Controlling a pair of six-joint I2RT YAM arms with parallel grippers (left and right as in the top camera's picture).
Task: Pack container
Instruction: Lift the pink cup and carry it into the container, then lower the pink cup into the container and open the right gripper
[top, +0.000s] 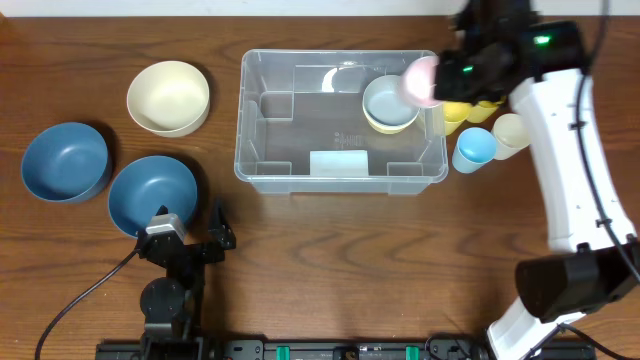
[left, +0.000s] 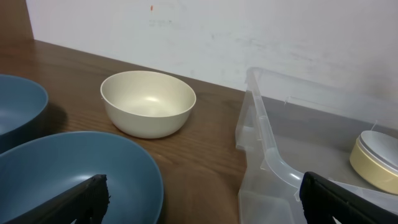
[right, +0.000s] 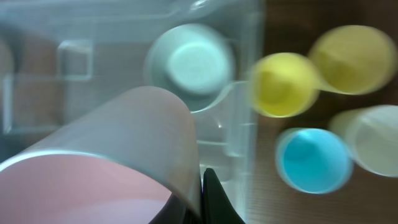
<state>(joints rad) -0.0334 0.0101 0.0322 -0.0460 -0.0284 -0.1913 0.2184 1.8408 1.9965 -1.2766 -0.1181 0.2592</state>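
The clear plastic container (top: 341, 122) stands mid-table and holds a stack of small bowls (top: 389, 104) in its right end. The stack also shows in the left wrist view (left: 375, 158) and the right wrist view (right: 189, 66). My right gripper (top: 447, 78) is shut on the rim of a pink cup (top: 419, 80), held above the container's right end; the cup fills the lower left of the right wrist view (right: 106, 162). My left gripper (top: 190, 232) is open and empty, raised near the front, between a blue bowl (left: 74, 177) and the container's left wall (left: 264, 146).
A cream bowl (top: 168, 96) and two blue bowls (top: 66, 160) (top: 152, 190) lie left of the container. Two yellow cups (top: 468, 110), a blue cup (top: 474, 148) and a cream cup (top: 511, 131) stand right of it, under my right arm.
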